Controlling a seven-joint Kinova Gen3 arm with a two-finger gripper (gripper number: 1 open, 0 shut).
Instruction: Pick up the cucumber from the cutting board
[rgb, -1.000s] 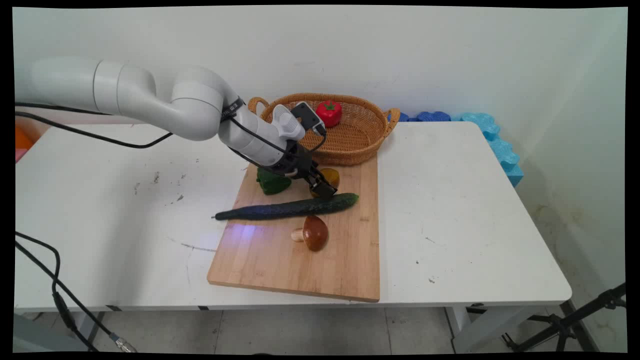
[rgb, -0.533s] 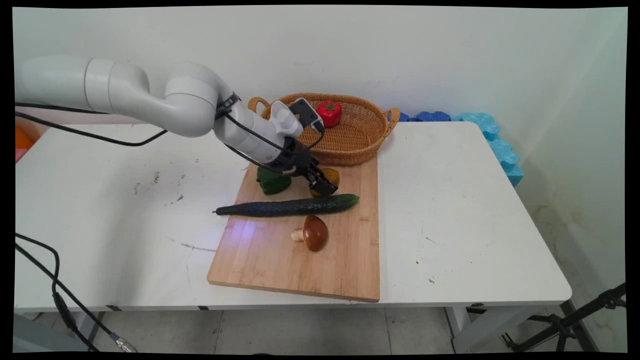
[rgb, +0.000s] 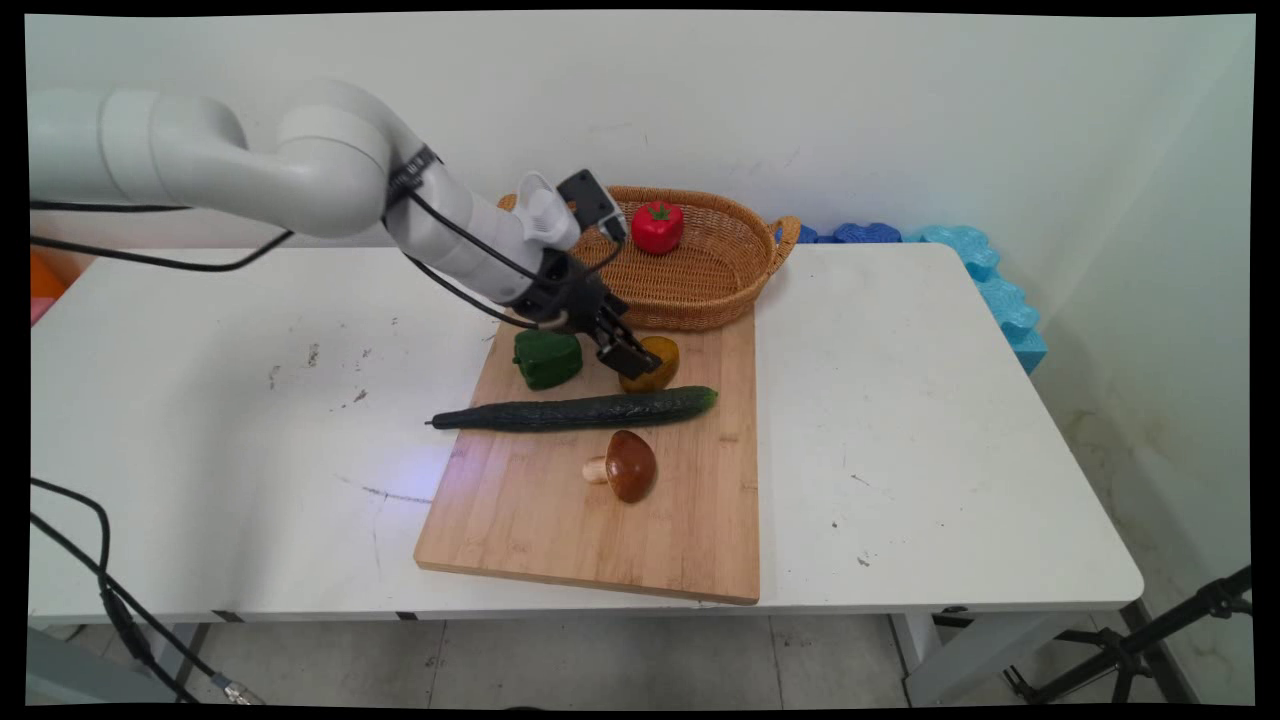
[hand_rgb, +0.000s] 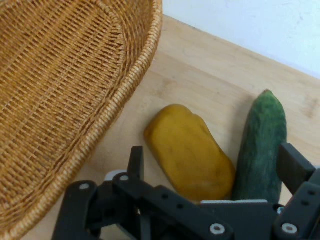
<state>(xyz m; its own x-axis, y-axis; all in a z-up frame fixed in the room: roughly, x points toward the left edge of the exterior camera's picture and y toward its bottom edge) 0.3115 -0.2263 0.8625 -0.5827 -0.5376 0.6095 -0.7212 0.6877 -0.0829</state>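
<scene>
Gripper (rgb: 628, 358) hangs low over the far part of the wooden cutting board (rgb: 560, 520), fingers spread apart with nothing between them. In the hand view the gripper (hand_rgb: 215, 170) straddles a yellow vegetable (hand_rgb: 190, 152): one finger (hand_rgb: 135, 161) on the basket side of it, the other (hand_rgb: 295, 167) beyond the cucumber (hand_rgb: 262, 145). Whether either finger touches anything cannot be told.

Edges and room: the board's far edge lies right against the wicker basket (rgb: 735, 270), so there is little room on that side of the yellow vegetable (rgb: 655, 365). On its near side the cucumber (rgb: 580, 410) lies just beside it, running left to right across the board, its thin left end overhanging the board's left edge onto the white table (rgb: 900, 420). The near half of the board is bare wood except for a brown mushroom. The table to the right of the board is open.

Containers: the basket, seen close in the hand view (hand_rgb: 60, 95), holds a red tomato (rgb: 657, 226) at its far side.

Around: a green pepper (rgb: 547, 358) sits on the board's far left corner, just left of the gripper. A brown mushroom (rgb: 625, 466) lies on its side nearer than the cucumber. Blue foam pieces (rgb: 985, 275) line the wall at the table's far right.
</scene>
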